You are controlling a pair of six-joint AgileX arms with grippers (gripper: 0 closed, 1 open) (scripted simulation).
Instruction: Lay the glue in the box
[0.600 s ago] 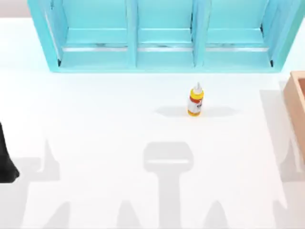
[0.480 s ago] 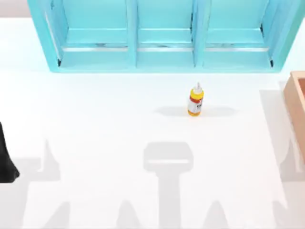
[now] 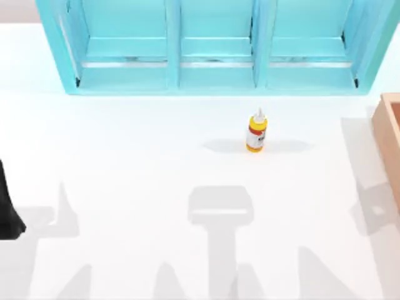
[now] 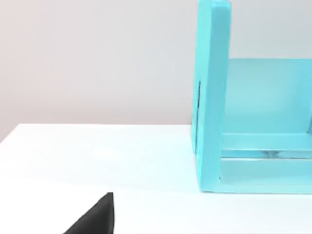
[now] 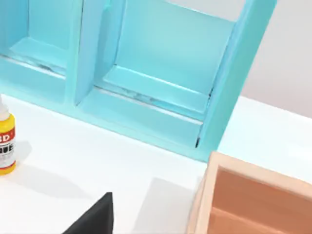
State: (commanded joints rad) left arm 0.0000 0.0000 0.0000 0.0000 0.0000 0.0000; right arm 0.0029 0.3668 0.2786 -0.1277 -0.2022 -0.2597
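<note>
The glue [image 3: 256, 132] was positioned upright on the table [image 3: 125, 162], before the teal shelf unit [image 3: 212, 50], well apart from the box [image 3: 389, 134] at the right edge. Neither gripper held anything.

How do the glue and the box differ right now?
The glue is a small white, red and yellow bottle; the box is far larger, plain light brown. The glue stands upright mid-table; the box sits at the table's right edge, open-topped. Both rest on the white table, apart.

White table [image 3: 125, 162], teal shelf unit [image 3: 215, 47]
</note>
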